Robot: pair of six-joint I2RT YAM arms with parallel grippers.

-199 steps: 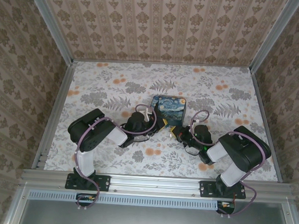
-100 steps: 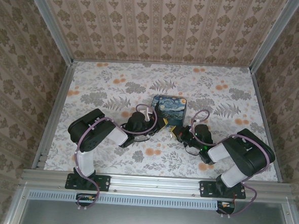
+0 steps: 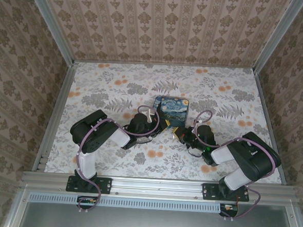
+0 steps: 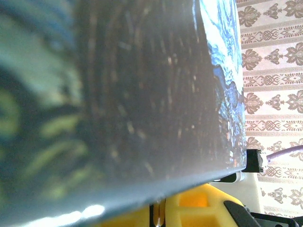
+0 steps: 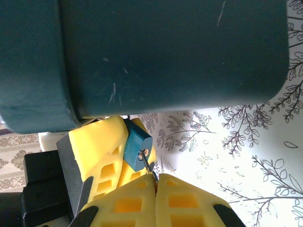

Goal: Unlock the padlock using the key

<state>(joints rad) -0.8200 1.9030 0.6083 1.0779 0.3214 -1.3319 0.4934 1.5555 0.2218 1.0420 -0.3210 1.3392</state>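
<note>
While pinching key (image 5: 148,163) with right gripper (image 5: 155,178), lower centre | clamping padlock (image 5: 137,149) in left gripper (image 5: 128,130) | turn slowly about its axis, no sideways pull

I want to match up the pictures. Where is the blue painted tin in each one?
Top view: tin in the middle, painted lid up.
Left wrist: tin close and blurry, across top and left.
Right wrist: tin's dark side across the top.
Landmark: the left gripper, its yellow fingers next to the tin.
</note>
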